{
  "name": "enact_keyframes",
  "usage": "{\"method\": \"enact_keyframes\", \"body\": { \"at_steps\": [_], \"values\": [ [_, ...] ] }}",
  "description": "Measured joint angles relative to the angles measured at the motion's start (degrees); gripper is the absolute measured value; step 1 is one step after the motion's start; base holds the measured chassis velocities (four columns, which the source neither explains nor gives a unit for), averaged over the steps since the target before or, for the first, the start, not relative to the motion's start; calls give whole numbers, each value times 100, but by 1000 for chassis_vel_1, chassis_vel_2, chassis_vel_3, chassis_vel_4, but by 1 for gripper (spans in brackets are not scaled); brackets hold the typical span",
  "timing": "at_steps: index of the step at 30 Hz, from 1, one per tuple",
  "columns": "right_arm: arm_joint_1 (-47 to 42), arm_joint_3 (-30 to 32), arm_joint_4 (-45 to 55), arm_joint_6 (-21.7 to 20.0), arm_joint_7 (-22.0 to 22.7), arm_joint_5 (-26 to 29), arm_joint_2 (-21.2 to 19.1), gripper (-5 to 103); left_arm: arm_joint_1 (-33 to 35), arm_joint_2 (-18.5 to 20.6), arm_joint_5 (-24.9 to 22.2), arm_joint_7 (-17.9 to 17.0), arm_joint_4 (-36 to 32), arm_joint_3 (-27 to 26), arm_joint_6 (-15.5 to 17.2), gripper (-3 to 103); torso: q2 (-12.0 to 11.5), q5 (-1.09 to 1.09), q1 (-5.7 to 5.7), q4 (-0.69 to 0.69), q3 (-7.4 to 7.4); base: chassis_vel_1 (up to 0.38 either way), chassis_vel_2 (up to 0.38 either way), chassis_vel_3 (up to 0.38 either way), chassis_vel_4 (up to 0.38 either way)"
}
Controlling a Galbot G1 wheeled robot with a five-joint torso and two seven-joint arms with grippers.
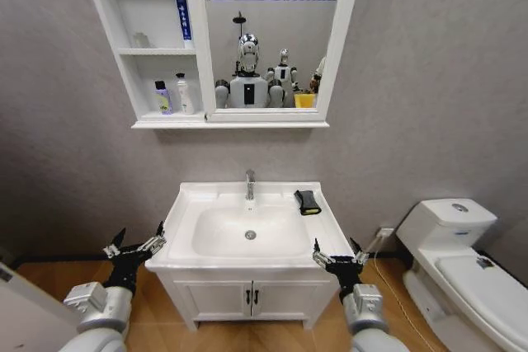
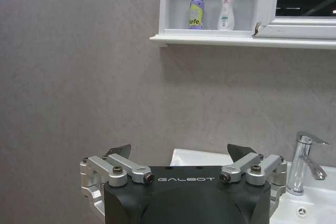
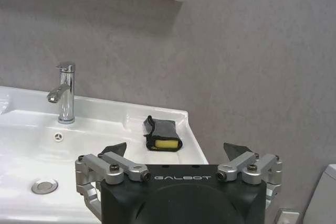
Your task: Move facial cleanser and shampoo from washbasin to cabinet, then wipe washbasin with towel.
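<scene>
**Both arms held low, grippers spread**

The left arm [image 1: 95,307] rose from the lower left of the head view, its grey wrist joint bent forward and upward. The left gripper [image 1: 132,245] stood with its dark fingertips well apart, jaws wide and holding nothing; in its own wrist view the left gripper [image 2: 181,153] showed the same wide spread. The right arm [image 1: 365,311] rose from the lower right in a matching pose. The right gripper [image 1: 337,251] was likewise splayed and empty, as the right wrist view confirmed [image 3: 178,150].
</scene>
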Motion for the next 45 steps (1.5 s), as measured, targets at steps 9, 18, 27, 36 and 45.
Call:
{"method": "enact_keyframes", "body": {
  "at_steps": [9,18,27,36,45],
  "values": [
    [11,-97,-4,6,-7,9,-37,100,0,0,0,0,0,-1,-1,100,1,-1,-2,-1,-1,314,-330,-319,316],
    [-7,-126,24,8,-27,9,-85,100,0,0,0,0,0,0,-1,100,1,1,-1,-2,-1,349,-345,-352,339],
    [-31,-148,57,7,-55,10,-126,100,0,0,0,0,0,0,-1,100,2,-1,-1,-1,-1,338,-336,-332,336],
    [94,-63,-9,223,-188,150,-185,100,2,0,0,0,0,0,-1,100,4,1,-5,0,-3,308,-285,-296,301],
    [127,4,-30,242,-205,166,-160,100,-1,0,0,-1,0,0,0,100,-2,-3,4,-1,2,10,-11,-49,40]
  ]
}}
